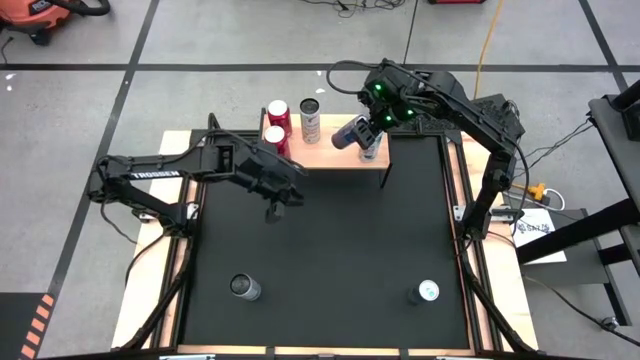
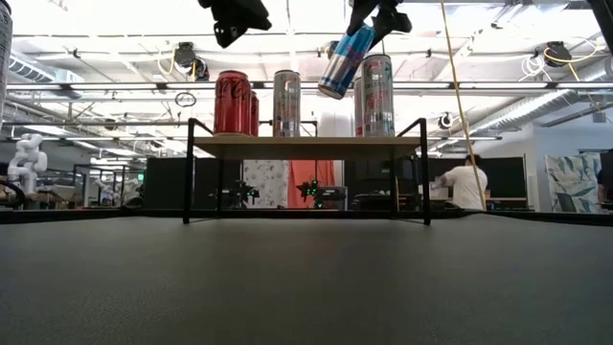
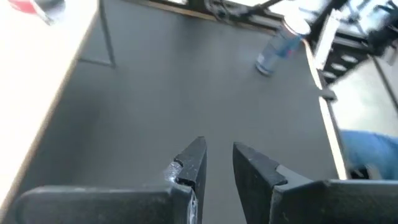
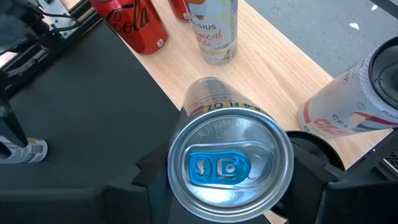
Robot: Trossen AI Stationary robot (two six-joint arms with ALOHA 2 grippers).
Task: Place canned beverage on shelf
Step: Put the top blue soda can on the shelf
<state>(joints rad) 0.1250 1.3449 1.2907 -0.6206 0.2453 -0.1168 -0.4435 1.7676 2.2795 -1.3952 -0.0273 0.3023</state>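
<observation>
Right claw (image 1: 362,131) gripping blue can (image 2: 346,59), holding it tilted above shelf (image 1: 340,155); claw body cut off at top edge in low view. Beneath claw, white can (image 2: 376,95) standing on shelf, partly hidden behind blue can. Away from claw toward shelf's other end: silver can (image 2: 286,102), then two red cans (image 1: 277,113), rear one mostly hidden in low view. Left claw (image 1: 272,207) hanging over mat (image 1: 330,240), jaws slightly open, empty. Two more cans (image 1: 245,288) on mat, labels unreadable.
</observation>
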